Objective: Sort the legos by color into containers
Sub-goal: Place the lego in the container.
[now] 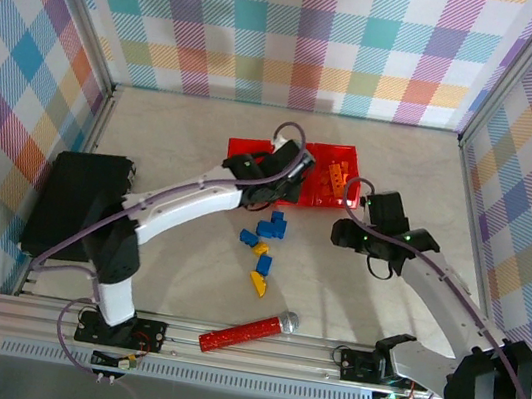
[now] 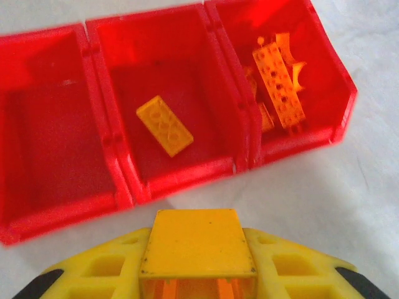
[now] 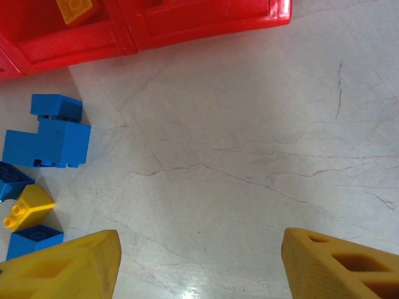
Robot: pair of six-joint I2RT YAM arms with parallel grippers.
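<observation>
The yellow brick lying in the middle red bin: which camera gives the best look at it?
The left wrist camera: the whole yellow brick lies in plain sight inside the middle bin. The right wrist camera catches just one corner at its top edge. Overhead, the left arm hangs over that bin.

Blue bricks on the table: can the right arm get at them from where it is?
Probably yes. The right gripper is open over bare table, and the blue bricks lie just to its left with nothing between.
</observation>
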